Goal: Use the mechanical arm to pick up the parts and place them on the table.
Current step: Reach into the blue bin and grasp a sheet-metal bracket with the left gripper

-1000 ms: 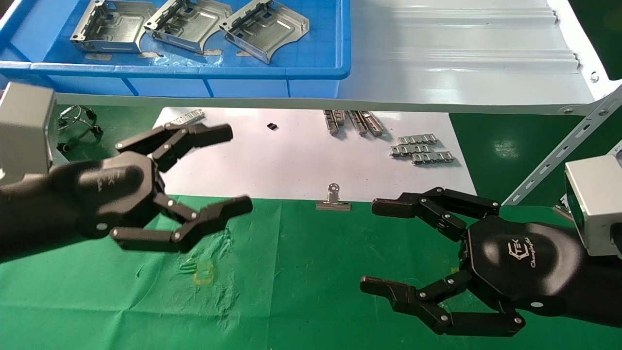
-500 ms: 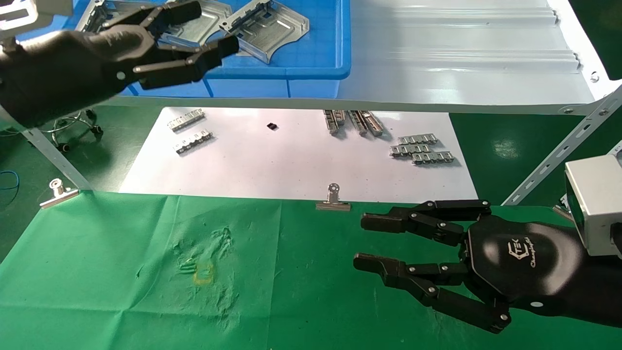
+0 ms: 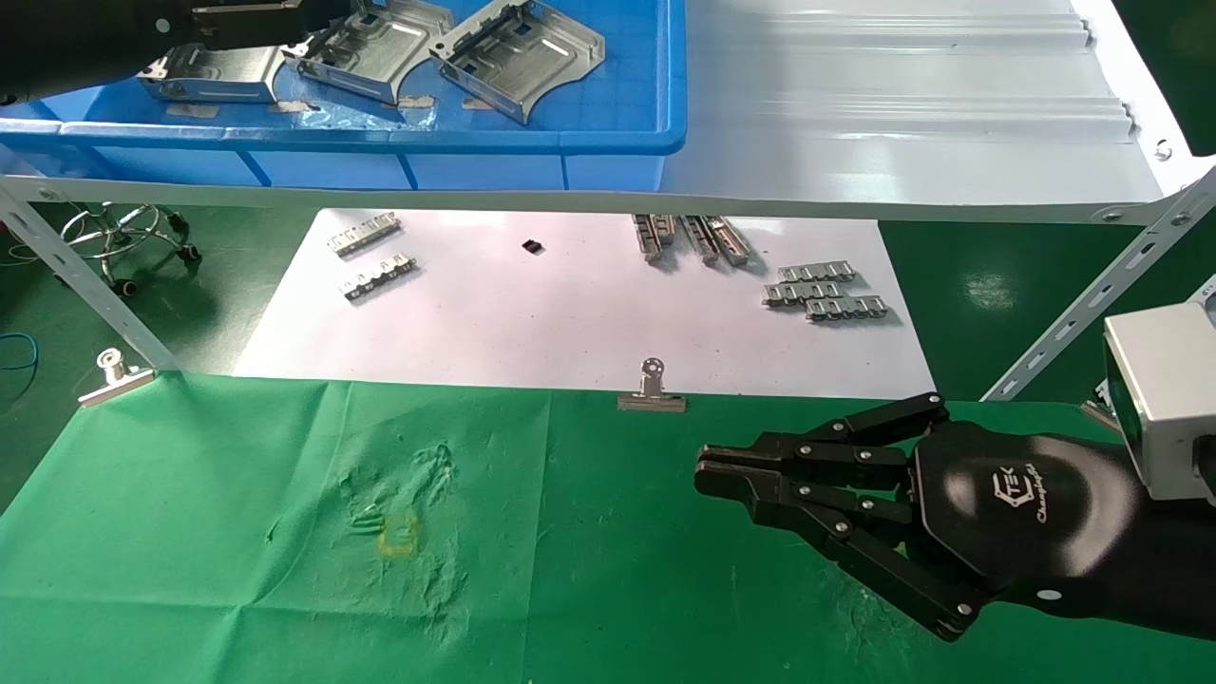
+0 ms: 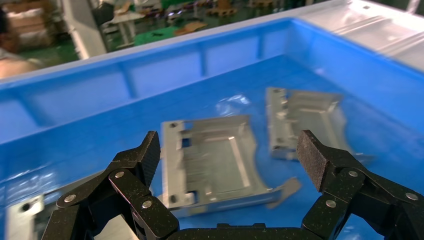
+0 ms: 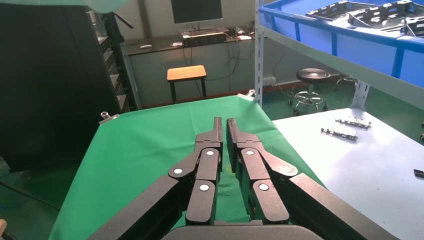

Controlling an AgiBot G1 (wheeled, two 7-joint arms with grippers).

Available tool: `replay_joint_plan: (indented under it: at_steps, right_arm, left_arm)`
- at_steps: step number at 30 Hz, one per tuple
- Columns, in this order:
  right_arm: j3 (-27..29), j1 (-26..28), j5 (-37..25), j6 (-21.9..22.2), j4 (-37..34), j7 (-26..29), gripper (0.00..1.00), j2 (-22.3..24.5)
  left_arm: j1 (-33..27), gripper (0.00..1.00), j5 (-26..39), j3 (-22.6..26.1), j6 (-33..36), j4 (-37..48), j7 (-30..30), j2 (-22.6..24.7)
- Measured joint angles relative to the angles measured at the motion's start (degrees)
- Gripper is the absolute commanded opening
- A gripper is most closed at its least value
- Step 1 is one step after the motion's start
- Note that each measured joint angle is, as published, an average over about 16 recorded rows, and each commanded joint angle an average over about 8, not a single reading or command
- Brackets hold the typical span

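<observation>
Three silver parts lie in the blue bin: a left one [image 3: 214, 71], a middle one [image 3: 375, 43] and a right one [image 3: 518, 47]. My left gripper [image 3: 318, 17] hovers over the bin's left side, open and empty. In the left wrist view the left gripper [image 4: 231, 152] spans one part [image 4: 215, 160] from above, with another part [image 4: 305, 120] beyond it. My right gripper [image 3: 708, 475] is shut and empty, high over the right of the green table [image 3: 285, 532]. It also shows in the right wrist view [image 5: 223, 122].
The blue bin [image 3: 608, 142] sits on a pale grey shelf [image 3: 902, 123] above a white sheet [image 3: 570, 313] with toothed strips [image 3: 822, 290]. Binder clips [image 3: 652, 394] [image 3: 114, 375] hold the cloth's far edge. Slanted shelf struts [image 3: 85, 294] [image 3: 1092, 294] stand at both sides.
My left gripper rose from above the green cloth up and back over the blue bin, staying open. My right gripper's fingers closed from wide open to shut.
</observation>
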Motion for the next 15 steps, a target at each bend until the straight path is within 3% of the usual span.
replay_joint_plan:
  at_steps: [15]
  right_arm:
    - [0.0, 0.0, 0.0, 0.0, 0.0, 0.0, 0.00, 0.0]
  left_arm:
    - [-9.0, 1.00, 9.3, 4.7, -8.3, 14.0, -3.6, 3.2]
